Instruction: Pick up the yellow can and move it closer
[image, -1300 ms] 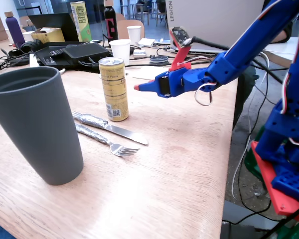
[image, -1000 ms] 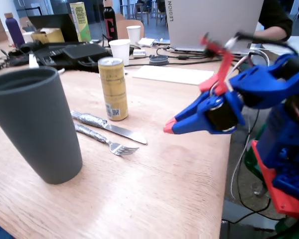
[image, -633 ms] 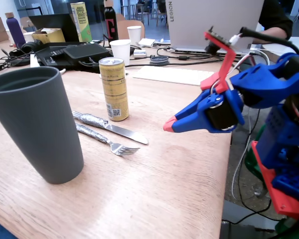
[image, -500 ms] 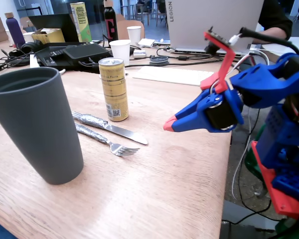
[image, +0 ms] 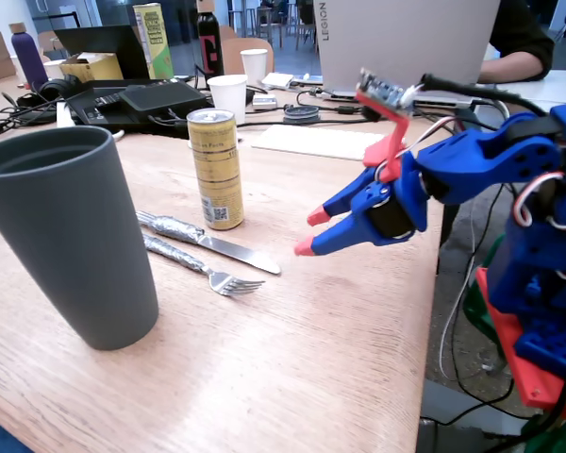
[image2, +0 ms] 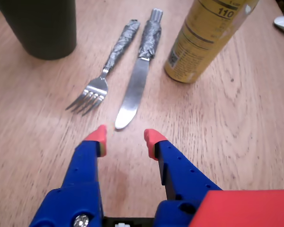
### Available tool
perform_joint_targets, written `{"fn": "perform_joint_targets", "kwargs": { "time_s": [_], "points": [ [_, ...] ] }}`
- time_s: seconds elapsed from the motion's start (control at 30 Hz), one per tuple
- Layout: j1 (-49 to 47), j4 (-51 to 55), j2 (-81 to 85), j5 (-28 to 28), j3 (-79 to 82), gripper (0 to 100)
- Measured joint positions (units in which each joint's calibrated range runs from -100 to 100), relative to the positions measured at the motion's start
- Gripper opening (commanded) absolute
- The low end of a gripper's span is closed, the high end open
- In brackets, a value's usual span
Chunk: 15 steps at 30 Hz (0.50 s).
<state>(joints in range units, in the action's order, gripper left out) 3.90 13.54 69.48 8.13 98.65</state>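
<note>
The yellow can [image: 215, 168] stands upright on the wooden table, silver top up and QR label near its base. The wrist view shows it at the upper right [image2: 203, 40]. My blue gripper with red tips [image: 311, 231] hovers above the table to the right of the can, well apart from it. Its fingers are open with nothing between them [image2: 124, 137]. In the wrist view the can lies ahead and to the right of the fingertips.
A knife [image: 212, 241] and a fork [image: 203, 267] with foil-wrapped handles lie in front of the can. A tall grey cup [image: 71, 236] stands at the near left. Paper cups [image: 228, 94], a laptop [image: 401, 42] and cables crowd the back. The table's right edge is close.
</note>
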Motion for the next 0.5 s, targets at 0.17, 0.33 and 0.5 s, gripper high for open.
{"fn": "perform_joint_targets", "kwargs": {
  "time_s": [0.17, 0.33, 0.5],
  "points": [
    [0.94, 0.0, -0.35, -0.44, -0.54, 49],
    [9.11, 0.0, -8.13, -4.88, -4.87, 49],
    [10.05, -7.78, -20.32, -5.27, -10.19, 48]
  ]
}}
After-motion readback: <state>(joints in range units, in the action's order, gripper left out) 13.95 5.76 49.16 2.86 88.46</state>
